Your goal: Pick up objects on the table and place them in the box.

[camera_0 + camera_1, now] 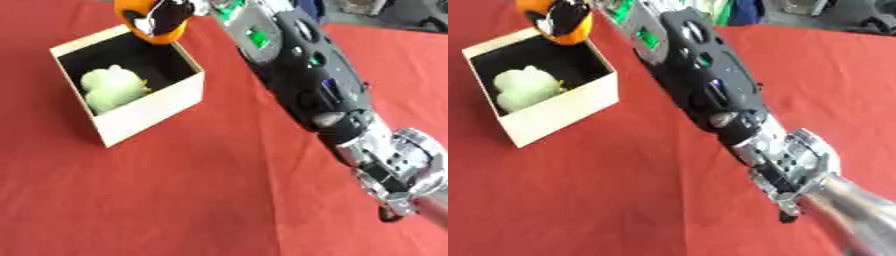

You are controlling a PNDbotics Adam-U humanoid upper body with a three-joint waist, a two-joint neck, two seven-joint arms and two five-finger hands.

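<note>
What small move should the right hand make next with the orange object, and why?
Probably move it a little toward the box's middle, then release. The right hand holds the orange object over the far rim of the box, not yet inside, where a pale green toy already lies.

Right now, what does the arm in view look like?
The right arm is a bulky black shell with round cut-outs, green parts showing inside near the top and small blue marks. Lower down, it ends in a bare silver metal joint. Its hand is black.
</note>
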